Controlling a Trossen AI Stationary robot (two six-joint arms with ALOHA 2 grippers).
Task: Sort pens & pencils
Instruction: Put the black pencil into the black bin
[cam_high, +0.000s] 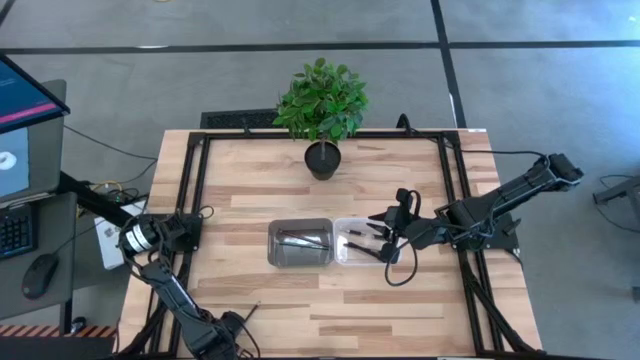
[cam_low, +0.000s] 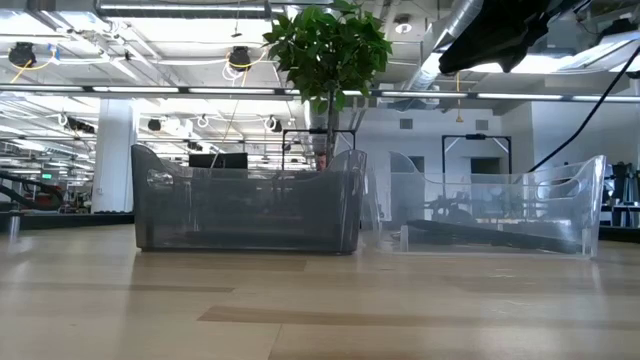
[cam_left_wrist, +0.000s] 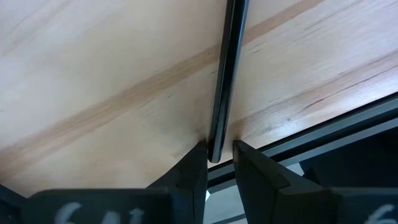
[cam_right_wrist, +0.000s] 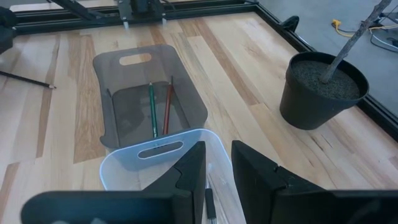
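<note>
A thin dark pencil (cam_left_wrist: 225, 81) lies near the table's near edge (cam_high: 252, 312) and also shows in the right wrist view (cam_right_wrist: 28, 78). My left gripper (cam_left_wrist: 219, 155) stands at that edge (cam_high: 237, 328), part open around the pencil's end. Two pencils, one green (cam_right_wrist: 152, 109) and one reddish (cam_right_wrist: 168, 106), lie on the floor of the grey bin (cam_high: 272, 243). Black pens (cam_high: 362, 246) lie in the clear bin (cam_right_wrist: 124, 163) beside it. My right gripper (cam_right_wrist: 217, 155) hovers part open above the clear bin's right end (cam_high: 390, 245). One pen (cam_right_wrist: 210, 202) shows below, through the slit between its fingers. My left gripper has the pencil's near end (cam_left_wrist: 215, 146) between its two parted fingertips. The pencil runs straight on from the fingers, over the tabletop toward the bins. Whether it is lifted clear of the wood I cannot tell.
A potted plant (cam_high: 322, 100) stands at the middle of the far edge, its black pot (cam_right_wrist: 320, 87) behind the bins. The two bins stand side by side at mid-table (cam_low: 245, 210) (cam_low: 500, 215). A dark frame rail (cam_left_wrist: 323, 134) runs along the near edge by my left gripper.
</note>
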